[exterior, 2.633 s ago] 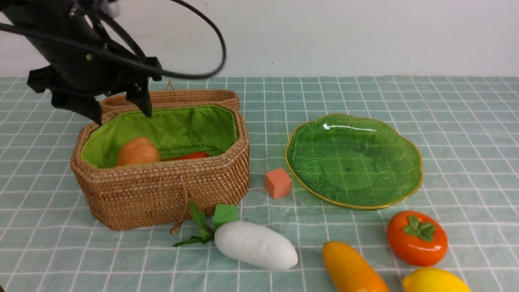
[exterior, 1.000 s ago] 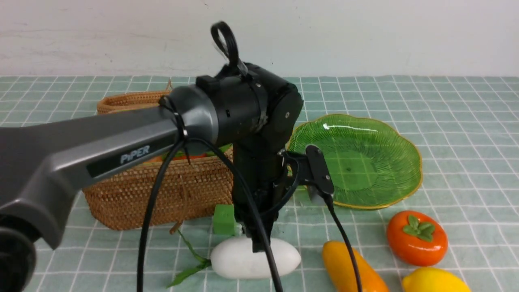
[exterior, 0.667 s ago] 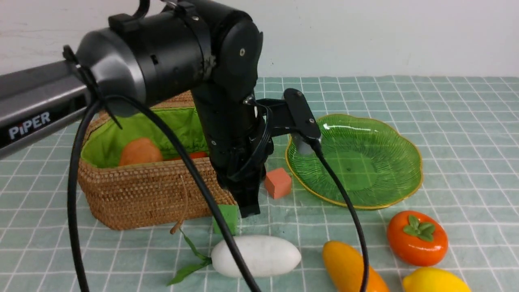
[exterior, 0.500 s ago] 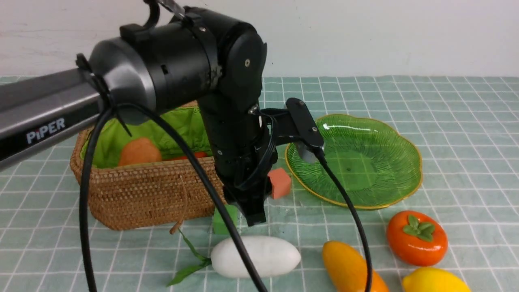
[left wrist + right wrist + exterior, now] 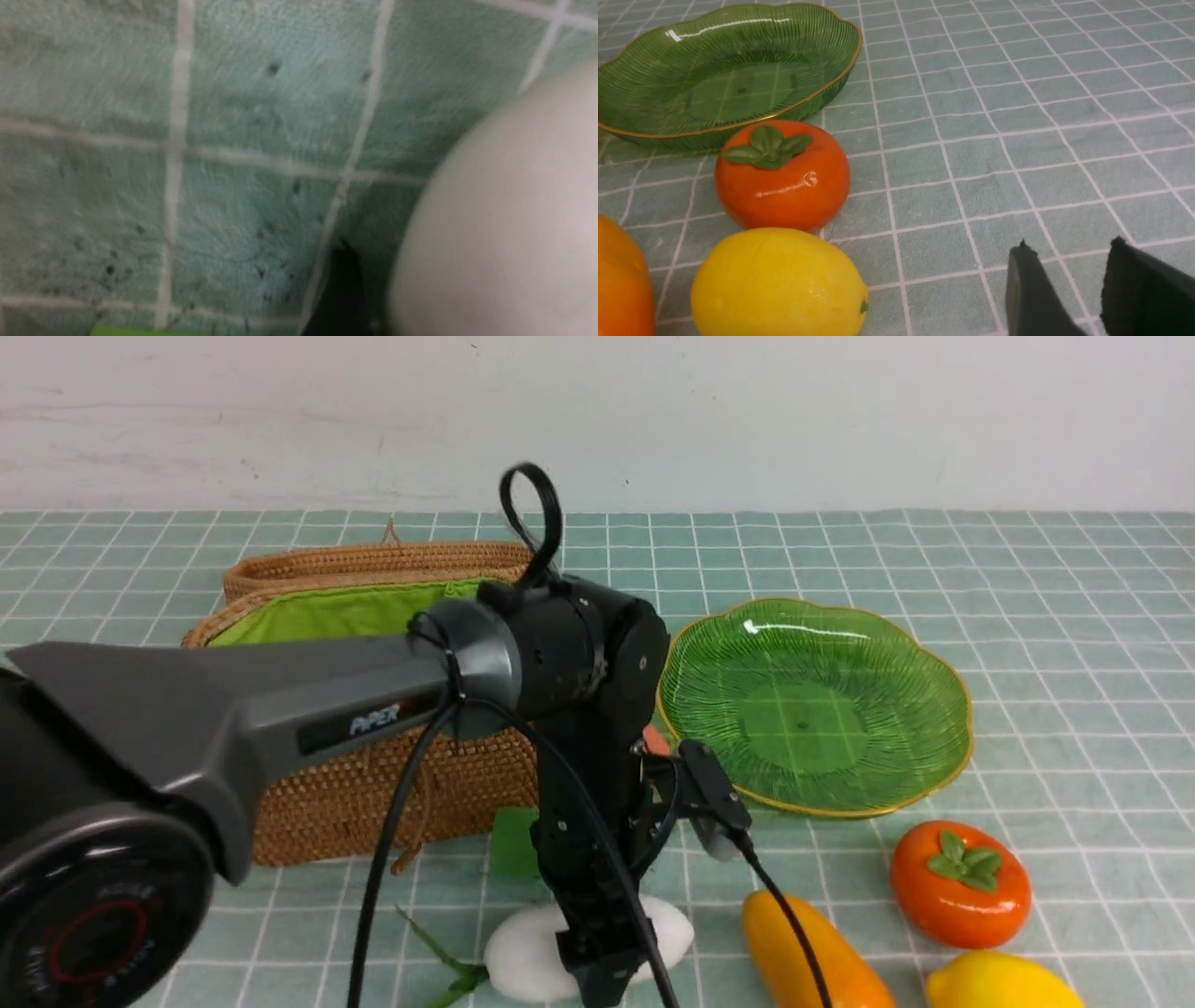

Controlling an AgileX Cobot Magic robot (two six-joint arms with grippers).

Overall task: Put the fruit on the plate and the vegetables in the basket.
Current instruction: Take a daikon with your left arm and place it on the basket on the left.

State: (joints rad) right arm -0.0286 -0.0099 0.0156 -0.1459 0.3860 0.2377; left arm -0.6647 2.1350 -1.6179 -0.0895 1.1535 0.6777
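Light was bright, even and diffuse; shadows were soft. A white glare streak lay on the plate (image 5: pixel 887 747) toward eleven o'clock. The left wrist view was blurred, the radish (image 5: pixel 504 224) unfocused. The persimmon (image 5: pixel 782 186) bore a small highlight.

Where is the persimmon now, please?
The persimmon sits on the robot's right in the front view, between the plate and the lemon, with the mango to its left.

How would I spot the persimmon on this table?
Find the big green glass plate. Just in front of its near rim sits the persimmon. It's round and orange-red with a green leafy cap, unlike the yellow lemon and long mango.
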